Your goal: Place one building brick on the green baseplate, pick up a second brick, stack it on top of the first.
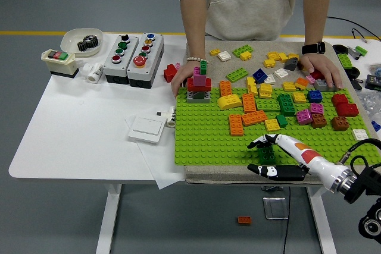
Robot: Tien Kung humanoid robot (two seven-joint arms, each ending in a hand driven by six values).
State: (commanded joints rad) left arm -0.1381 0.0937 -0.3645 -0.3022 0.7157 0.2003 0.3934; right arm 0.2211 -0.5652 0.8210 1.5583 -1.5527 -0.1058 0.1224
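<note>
White table (pixel 77 141), seen from above. Its left half carries little, and open surface runs from 7 to 9 o'clock down to the near edge. The green baseplate (pixel 208 141) fills the right half on a beige mat, its near edge lying just short of the table's near edge; its near-left quarter is bare studs, while loose bricks crowd its far half and the mat beyond, from 12 to 2 o'clock. A person stands at 12 o'clock: one hand (pixel 181 80) rests beside a small brick tower (pixel 199 85) at the baseplate's far-left corner, the other hand (pixel 321 66) lies among the loose bricks at 2 o'clock. At 10 o'clock stand two grey button boxes (pixel 134 57), a white dish (pixel 80 41) holding a black gear (pixel 88 42), and a small switch unit (pixel 58 62). A white wall switch (pixel 146 128) lies at 8 o'clock, just left of the baseplate. The right hand (pixel 268 156) enters from 4 o'clock and sits at the baseplate's near edge, its fingers (pixel 262 143) curled over a dark green brick (pixel 266 155) and the thumb below it; the brick is held clear of the studs. An orange brick (pixel 244 220) lies on the floor below.
</note>
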